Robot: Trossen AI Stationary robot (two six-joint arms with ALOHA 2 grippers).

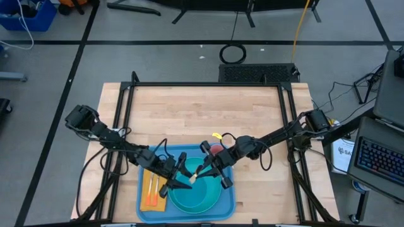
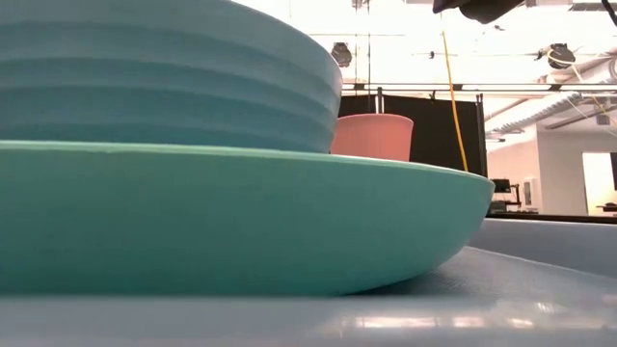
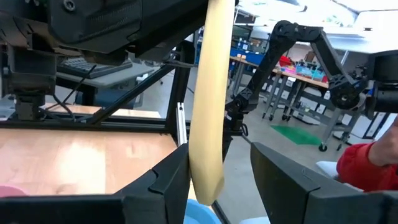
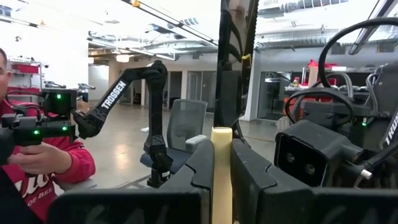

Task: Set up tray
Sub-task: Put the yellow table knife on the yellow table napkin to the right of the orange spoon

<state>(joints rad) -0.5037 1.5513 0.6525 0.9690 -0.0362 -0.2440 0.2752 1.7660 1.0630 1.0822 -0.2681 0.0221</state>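
Observation:
A large blue tray (image 1: 228, 207) lies at the table's near edge. On it are a teal plate (image 1: 197, 199) (image 2: 241, 226) with a light blue bowl (image 2: 164, 77), and an orange napkin (image 1: 153, 193) bearing two utensils. A pink cup (image 1: 216, 150) (image 2: 372, 136) stands at the tray's far right corner. Both grippers meet above the plate. My right gripper (image 1: 206, 166) (image 4: 222, 163) is shut on a cream utensil (image 1: 195, 174) (image 3: 208, 112). My left gripper (image 1: 184, 171) (image 3: 221, 171) is open, with its fingers on either side of the utensil's free end. My right gripper pinches the cream utensil's handle (image 4: 222, 177) between its two fingers, coming from the table's right. The utensil is lifted clear above the plate and sticks out past the fingertips toward my left gripper. Whether my left gripper's fingers (image 3: 166, 180) touch it, I cannot tell.
Bare wooden tabletop (image 1: 202, 113) lies beyond the tray, bounded by a black metal frame (image 1: 208, 84). A keyboard (image 1: 382, 161) and papers sit off the table's right side. A person in a red top (image 4: 43, 165) shows in the room beyond.

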